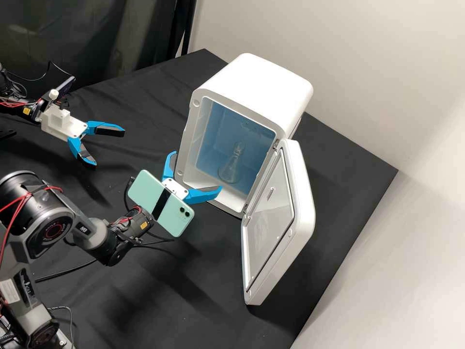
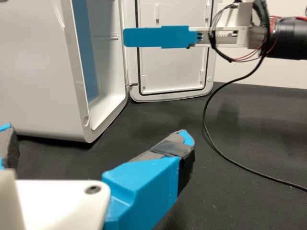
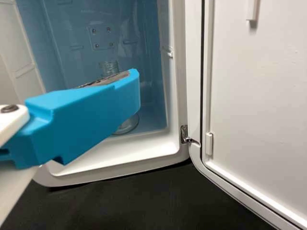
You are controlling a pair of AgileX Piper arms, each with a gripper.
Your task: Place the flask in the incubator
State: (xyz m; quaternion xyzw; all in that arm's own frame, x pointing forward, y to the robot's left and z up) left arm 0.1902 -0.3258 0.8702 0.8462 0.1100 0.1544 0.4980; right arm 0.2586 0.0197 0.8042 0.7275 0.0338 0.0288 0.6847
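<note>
1. Incubator: I see the white incubator standing on the black bench. Its door is swung wide on the hinge side, and the blue chamber is exposed.

2. Flask: The clear glass conical flask stands upright on the chamber floor, inside the incubator and toward the rear wall. In the right wrist view its neck shows above my own blue finger. Neither claw touches it.

3. Right gripper: The right gripper sits just in front of the chamber mouth, at the lower front rim. Its two blue fingers are spread apart with nothing between them. A mint-green smartphone is strapped to that arm just behind the white gripper body. From the left wrist view I see one of this gripper's fingers edge-on, level, in front of the open door.

4. Left gripper: The left gripper hangs above the bench, well apart from the incubator on the side away from the door. Its jaws are parted wide and it carries nothing. One of its fingers points toward the incubator's side wall.

5. Cabling: A black cable runs from the right arm down onto the bench.
</note>
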